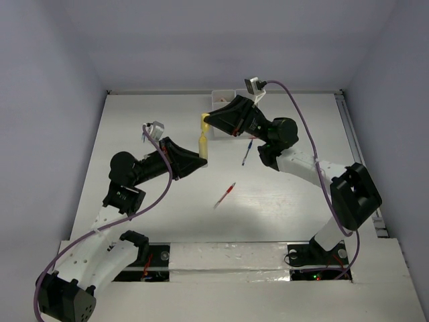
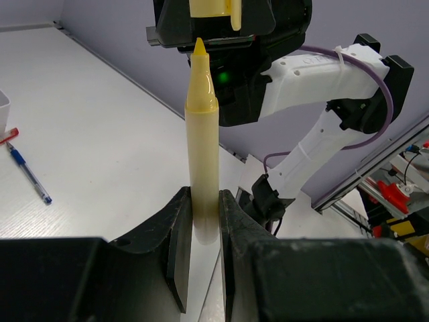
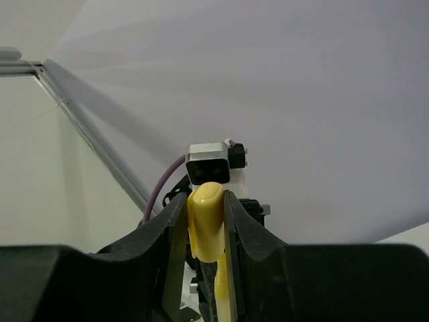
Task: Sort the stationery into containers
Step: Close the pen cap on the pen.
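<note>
My left gripper (image 1: 199, 159) (image 2: 201, 204) is shut on the lower end of a yellow marker body (image 1: 202, 143) (image 2: 202, 134) and holds it upright above the table, bare tip up. My right gripper (image 1: 207, 121) (image 3: 205, 204) is shut on the marker's yellow cap (image 1: 204, 121) (image 3: 206, 221) (image 2: 214, 7), just above the tip and apart from it. A blue pen (image 1: 248, 153) (image 2: 28, 176) and a red pen (image 1: 228, 193) lie on the table. The white organizer tray (image 1: 220, 98) stands at the back, mostly hidden behind the right arm.
The enclosure's grey walls surround the white table. The right arm's links (image 1: 301, 161) cross the right half of the table. A rail (image 1: 348, 134) runs along the table's right edge.
</note>
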